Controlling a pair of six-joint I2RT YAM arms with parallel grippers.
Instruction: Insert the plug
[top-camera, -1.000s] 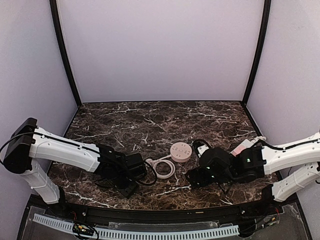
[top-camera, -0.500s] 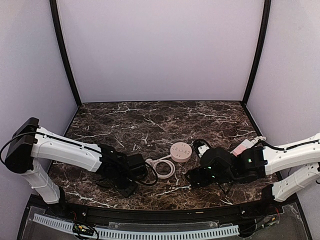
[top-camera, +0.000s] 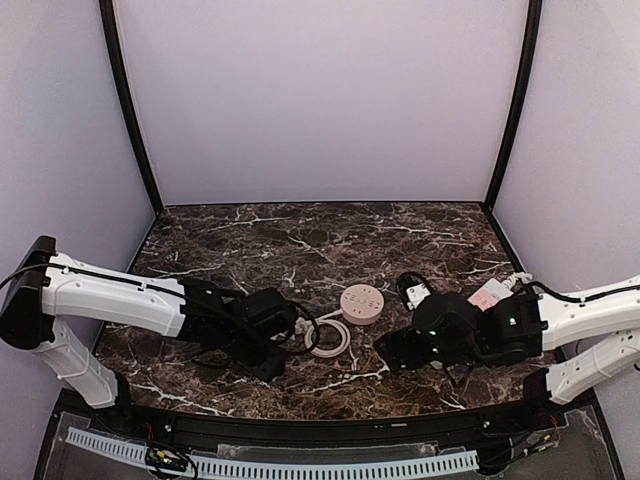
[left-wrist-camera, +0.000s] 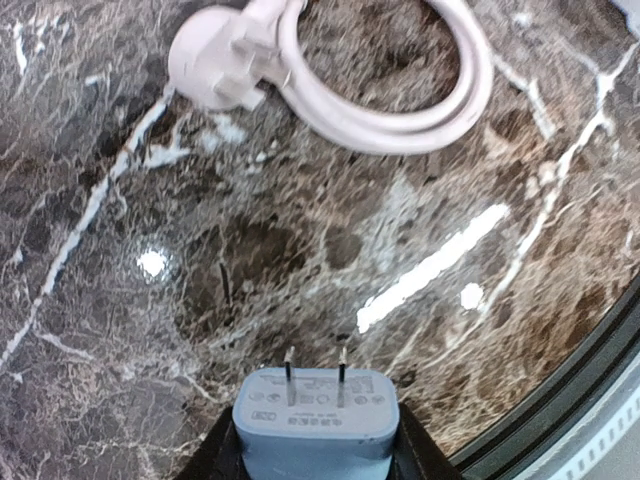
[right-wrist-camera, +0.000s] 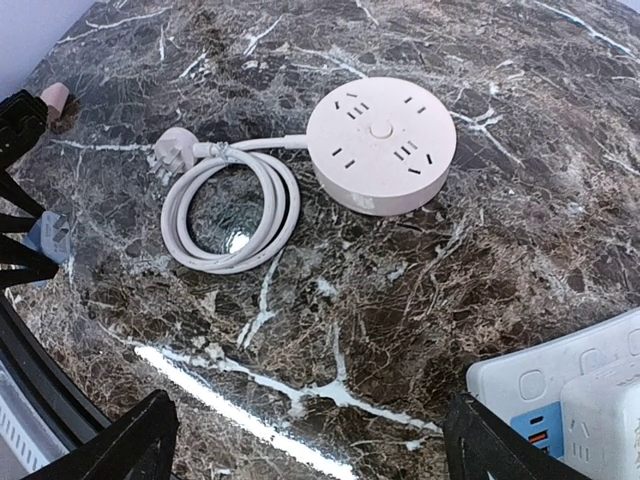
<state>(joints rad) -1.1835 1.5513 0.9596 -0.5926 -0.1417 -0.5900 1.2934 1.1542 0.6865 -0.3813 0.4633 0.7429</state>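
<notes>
Reaches in from the left, low over the dark marble worktop (top-camera: 300, 240), with the left tool (top-camera: 268, 352) clamped narrow on a grey-blue plug (left-wrist-camera: 315, 420). Shows, from the left wrist, two black fingers (left-wrist-camera: 220, 462) pinching the plug's sides and its two metal pins pointing ahead across the stone. Places the plug near the worktop's front edge, apart from every socket. Takes in, just ahead and to the right, a white cord (top-camera: 328, 335) wound in a loose loop flat on the stone, its own white cord head (left-wrist-camera: 215, 65) at the loop's left end. Follows the cord from the loop to a round, pale pink socket hub (top-camera: 362, 303), flat near the middle of the worktop, outlets facing up. Finds the right tool (top-camera: 395, 352) to the right of the hub, low over the stone, black fingers (right-wrist-camera: 120, 445) spread wide with only marble between them. Looks, from the right wrist, past those fingers at the hub and the coiled cord, and catches the plug at the far left edge, pinched in the other tool. Ends at the far right with a white power strip (right-wrist-camera: 560, 385), partly cut off by the frame.
</notes>
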